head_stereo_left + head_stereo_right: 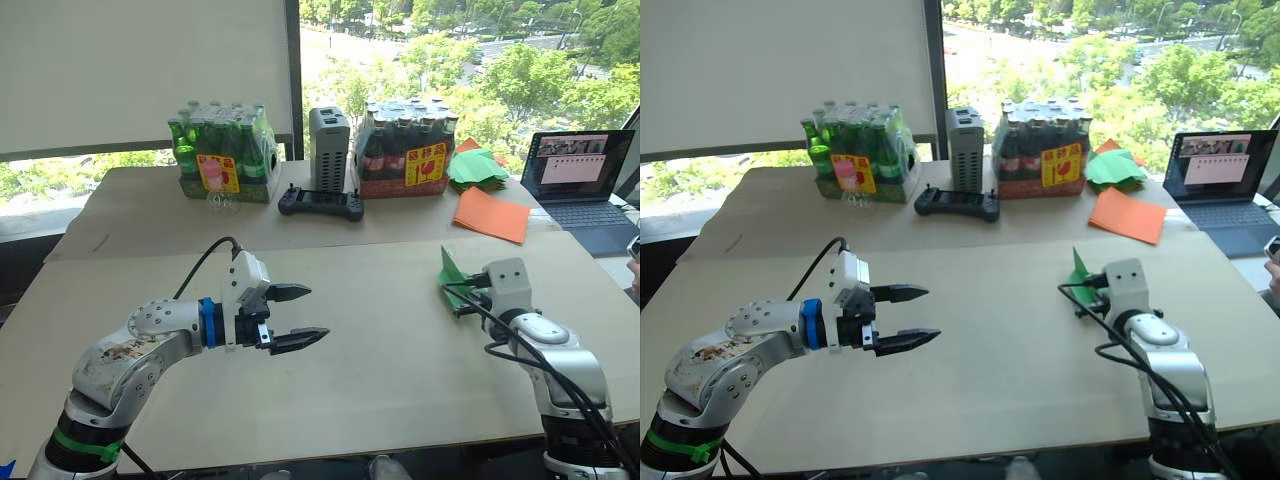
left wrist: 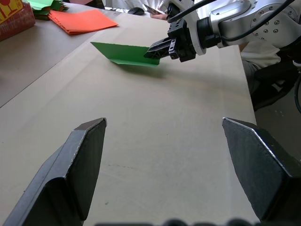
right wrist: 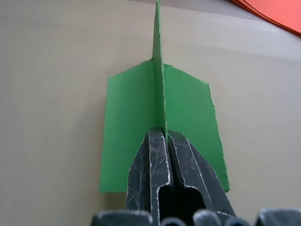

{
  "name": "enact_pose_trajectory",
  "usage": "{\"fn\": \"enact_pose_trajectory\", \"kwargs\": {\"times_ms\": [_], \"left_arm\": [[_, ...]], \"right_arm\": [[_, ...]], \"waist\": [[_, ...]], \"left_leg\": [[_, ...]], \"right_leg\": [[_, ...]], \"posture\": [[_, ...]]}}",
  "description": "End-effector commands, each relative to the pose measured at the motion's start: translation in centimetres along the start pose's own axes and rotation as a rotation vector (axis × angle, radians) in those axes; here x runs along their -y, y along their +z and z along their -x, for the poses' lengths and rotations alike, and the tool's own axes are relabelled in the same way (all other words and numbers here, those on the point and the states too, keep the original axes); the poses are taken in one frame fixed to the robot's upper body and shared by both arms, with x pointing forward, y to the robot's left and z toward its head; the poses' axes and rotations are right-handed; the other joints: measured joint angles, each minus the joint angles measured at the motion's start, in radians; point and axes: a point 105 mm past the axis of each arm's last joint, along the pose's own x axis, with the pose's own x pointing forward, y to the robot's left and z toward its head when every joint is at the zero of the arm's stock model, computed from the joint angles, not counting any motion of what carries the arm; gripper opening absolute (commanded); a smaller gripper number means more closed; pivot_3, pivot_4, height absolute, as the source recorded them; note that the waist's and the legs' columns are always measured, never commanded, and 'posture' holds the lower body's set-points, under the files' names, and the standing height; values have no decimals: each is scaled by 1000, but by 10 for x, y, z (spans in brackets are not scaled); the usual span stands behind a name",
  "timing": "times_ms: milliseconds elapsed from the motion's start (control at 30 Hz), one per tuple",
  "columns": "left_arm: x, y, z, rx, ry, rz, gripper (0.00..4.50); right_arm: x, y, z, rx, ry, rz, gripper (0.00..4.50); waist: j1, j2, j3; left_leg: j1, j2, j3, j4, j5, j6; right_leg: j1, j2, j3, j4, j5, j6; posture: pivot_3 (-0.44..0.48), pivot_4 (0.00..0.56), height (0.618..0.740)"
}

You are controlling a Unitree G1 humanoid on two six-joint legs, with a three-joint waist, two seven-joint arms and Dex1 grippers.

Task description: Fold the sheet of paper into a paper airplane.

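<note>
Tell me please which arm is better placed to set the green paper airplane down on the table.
Probably the right. The right gripper is shut on the paper airplane, low over the table. The left gripper is open, holds nothing and is far from the plane.

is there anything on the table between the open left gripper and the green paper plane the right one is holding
Nothing visible does. The left gripper hangs open over bare table, and the stretch across to the paper airplane shows only tabletop. The right gripper is shut on the plane's fold. The orange sheets lie farther back, off that line.
</note>
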Motion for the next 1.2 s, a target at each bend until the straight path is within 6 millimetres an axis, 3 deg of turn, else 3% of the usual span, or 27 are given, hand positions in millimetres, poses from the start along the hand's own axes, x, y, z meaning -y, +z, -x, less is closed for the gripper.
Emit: {"fn": "enact_pose_trajectory", "kwargs": {"times_ms": [33, 133, 167, 367, 467, 533, 600, 667, 800, 1000, 1200], "left_arm": [[4, 5, 1, 8, -19, -27, 4151], [6, 4, 1, 3, -27, -31, 4151], [6, 3, 1, -1, -29, -32, 4151], [5, 1, 1, -11, -31, -34, 4151], [1, -2, 4, -22, -6, -31, 4151], [-14, -8, 10, -20, 94, -2, 4151], [-31, -15, 18, -10, 221, 23, 4151], [-46, -22, 25, 6, 346, 40, 4151], [-71, -38, 45, 14, 575, 41, 4151], [-94, -55, 80, 26, 818, 36, 4151], [-86, -59, 82, 32, 811, 54, 4151]], "right_arm": [[4, 6, 1, 25, -4, 29, 22], [7, 6, 1, 27, -9, 9, 22], [7, 7, 2, 35, -8, 3, 641], [7, 30, 8, 138, 7, -22, 2599], [2, 52, 15, 229, 33, -19, 3648], [-14, 77, 27, 347, 120, 10, 4361], [-44, 95, 45, 477, 271, 53, 4459], [-71, 98, 60, 550, 406, 87, 4459], [-109, 61, 63, 484, 538, 180, 4459], [-115, 29, 45, 411, 509, 197, 4459], [-109, 29, 39, 419, 497, 182, 4459]], "waist": [[0, 0, 0], [0, 0, 0], [0, 0, 0], [0, 0, 0], [0, 0, 0], [-1, 0, 0], [-1, 0, 0], [0, 0, 0], [5, -1, 0], [4, -1, 0], [2, -1, 0]], "left_leg": [[0, 0, 0, 0, 0, 0], [1, 0, 1, 0, 0, 0], [1, 0, 1, 0, 0, 1], [1, 0, 2, 0, -1, 2], [1, 0, 2, 0, -1, 2], [2, 0, 2, 0, -2, 3], [2, 1, 3, 0, -2, 3], [3, 2, 3, 0, -2, 3], [3, 3, 2, 0, -2, 1], [4, 1, 5, 0, -2, 2], [4, 3, 5, 0, -2, 2]], "right_leg": [[0, 0, 1, 0, 0, 0], [0, 0, 1, 0, 0, 0], [0, 0, 1, 0, 0, 0], [0, 0, 2, 0, 0, 1], [0, 1, 3, 0, 0, 1], [0, 1, 3, 0, 0, 1], [0, 1, 4, 0, 0, 1], [0, 3, 4, -1, 0, 1], [1, 4, 4, -2, 0, 1], [1, 3, 7, -2, 3, 3], [1, 5, 7, -2, 3, 3]], "posture": [[0, 150, 711], [0, 150, 711], [0, 150, 711], [0, 150, 711], [0, 150, 711], [0, 150, 711], [0, 150, 711], [0, 150, 711], [0, 150, 711], [0, 150, 711], [0, 150, 711]]}}
